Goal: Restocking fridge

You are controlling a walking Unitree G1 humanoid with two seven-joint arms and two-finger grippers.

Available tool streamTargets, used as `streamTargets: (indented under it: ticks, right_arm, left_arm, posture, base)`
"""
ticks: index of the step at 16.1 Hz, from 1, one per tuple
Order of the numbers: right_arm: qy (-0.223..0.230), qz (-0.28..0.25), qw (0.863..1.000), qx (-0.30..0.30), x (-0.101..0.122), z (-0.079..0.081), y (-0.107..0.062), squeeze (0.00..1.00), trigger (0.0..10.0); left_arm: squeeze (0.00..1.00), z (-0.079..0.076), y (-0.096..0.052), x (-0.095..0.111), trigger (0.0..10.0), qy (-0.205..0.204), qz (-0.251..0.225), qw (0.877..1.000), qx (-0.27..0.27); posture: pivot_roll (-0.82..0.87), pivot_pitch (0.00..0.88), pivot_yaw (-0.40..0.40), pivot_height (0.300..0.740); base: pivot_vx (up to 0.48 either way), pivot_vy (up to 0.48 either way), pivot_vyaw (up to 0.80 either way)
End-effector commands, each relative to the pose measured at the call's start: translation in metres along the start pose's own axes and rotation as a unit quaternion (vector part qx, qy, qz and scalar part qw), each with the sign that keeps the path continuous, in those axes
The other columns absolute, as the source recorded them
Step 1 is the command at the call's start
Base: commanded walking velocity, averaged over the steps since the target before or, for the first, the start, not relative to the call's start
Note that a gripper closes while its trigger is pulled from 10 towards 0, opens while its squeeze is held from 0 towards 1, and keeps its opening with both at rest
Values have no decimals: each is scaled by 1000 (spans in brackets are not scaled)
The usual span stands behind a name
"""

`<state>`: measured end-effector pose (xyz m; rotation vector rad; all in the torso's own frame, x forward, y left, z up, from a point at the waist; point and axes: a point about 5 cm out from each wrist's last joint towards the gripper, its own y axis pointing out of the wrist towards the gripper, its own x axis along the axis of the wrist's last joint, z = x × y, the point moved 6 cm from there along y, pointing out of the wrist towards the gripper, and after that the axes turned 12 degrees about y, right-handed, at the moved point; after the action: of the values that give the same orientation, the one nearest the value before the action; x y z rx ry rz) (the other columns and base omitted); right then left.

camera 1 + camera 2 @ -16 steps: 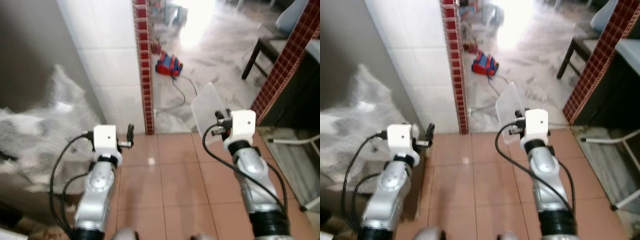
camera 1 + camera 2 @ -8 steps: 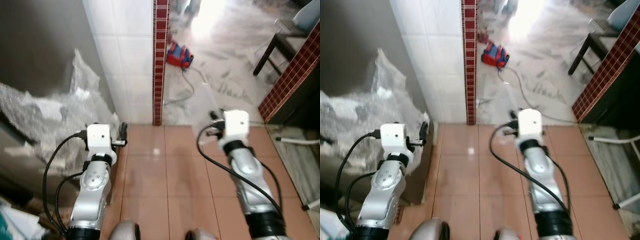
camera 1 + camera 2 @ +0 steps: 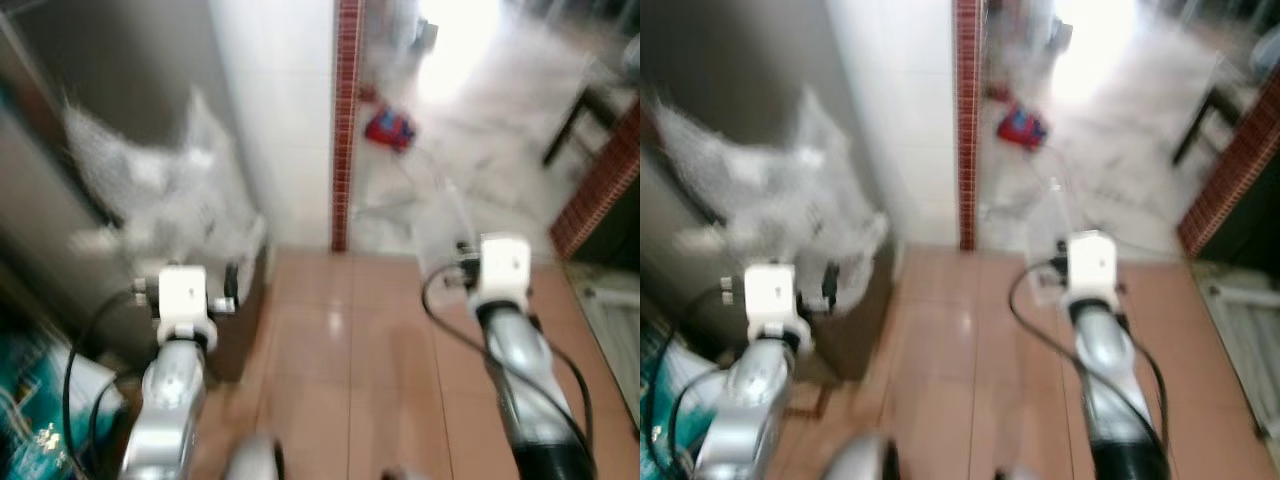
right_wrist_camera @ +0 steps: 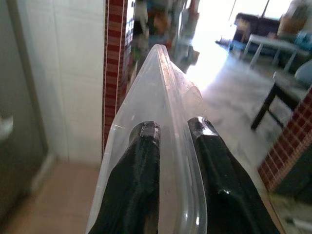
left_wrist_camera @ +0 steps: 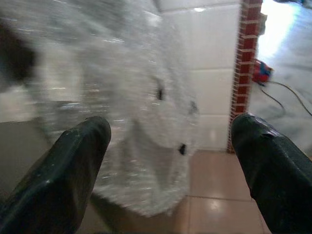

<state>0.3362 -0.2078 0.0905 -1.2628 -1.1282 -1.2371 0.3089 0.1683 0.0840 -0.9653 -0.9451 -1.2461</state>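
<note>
My right gripper [image 4: 173, 129] is shut on a clear plastic container [image 4: 161, 83], pinching its thin edge between both fingers. In the head views the container [image 3: 440, 225] stands up in front of the right wrist, over the tiled floor. My left gripper [image 5: 170, 131] is open with nothing between its fingers [image 5: 83, 146]; it points at crumpled bubble wrap [image 5: 131, 97]. That wrap [image 3: 170, 190] hangs on a tall grey appliance [image 3: 90, 150] at my left. The head views are blurred.
A white tiled wall ends in a red tile column [image 3: 347, 120] straight ahead. Beyond it a red and blue object [image 3: 392, 128] with a cable lies on the pale floor. A dark table [image 3: 590, 110] and a red brick counter [image 3: 600, 190] stand at the right. Teal packaging [image 3: 40, 400] sits at lower left.
The whole picture has shifted and blurred, so the camera has moved: the grey appliance and bubble wrap now sit further toward the middle of the view. The right gripper keeps its hold on the container.
</note>
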Motion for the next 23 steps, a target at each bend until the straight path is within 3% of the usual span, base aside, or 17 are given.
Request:
streamTargets:
  ticks: [1, 6, 9, 13, 16, 18, 23]
  right_arm:
    - [7, -8, 1000, 14, 6, 10, 3, 0, 10000]
    - [21, -16, 999, 22, 15, 17, 7, 0, 10000]
    - [20, -21, 999, 15, 21, 9, 6, 0, 10000]
    - [5, -13, 1000, 7, 15, 11, 4, 0, 10000]
    - [52, -14, 998, 23, 18, 20, 8, 0, 10000]
    - [57, -11, 998, 37, 18, 22, 9, 0, 10000]
    - [72, -19, 996, 52, 23, 25, 8, 0, 10000]
  left_arm:
    - [0, 11, 0, 2, 10000, 15, 1, 1000, 17]
    - [0, 7, 3, 11, 10000, 38, -21, 999, 3]
    - [0, 8, 2, 6, 10000, -13, 0, 1000, 5]
    - [0, -4, -5, -3, 10000, -15, 9, 1000, -13]
    - [0, -11, -1, -1, 10000, -15, 8, 1000, -25]
    - [0, -13, -1, 1, 10000, -16, 0, 999, -29]
    - [0, -18, 1, 8, 10000, -19, -15, 999, -46]
  posture:
    - [105, 14, 18, 740]
    - [102, 25, 5, 740]
    - [75, 52, 13, 740]
    - [67, 38, 7, 740]
    - [66, 25, 1, 740]
    - [63, 15, 0, 740]
    - [52, 28, -5, 740]
  base:
    - [0, 0, 800]
    - [0, 0, 640]
    - [0, 0, 0]
    - [0, 472, 0]
    - [0, 480, 0]
    - [0, 480, 0]
    - [0, 0, 0]
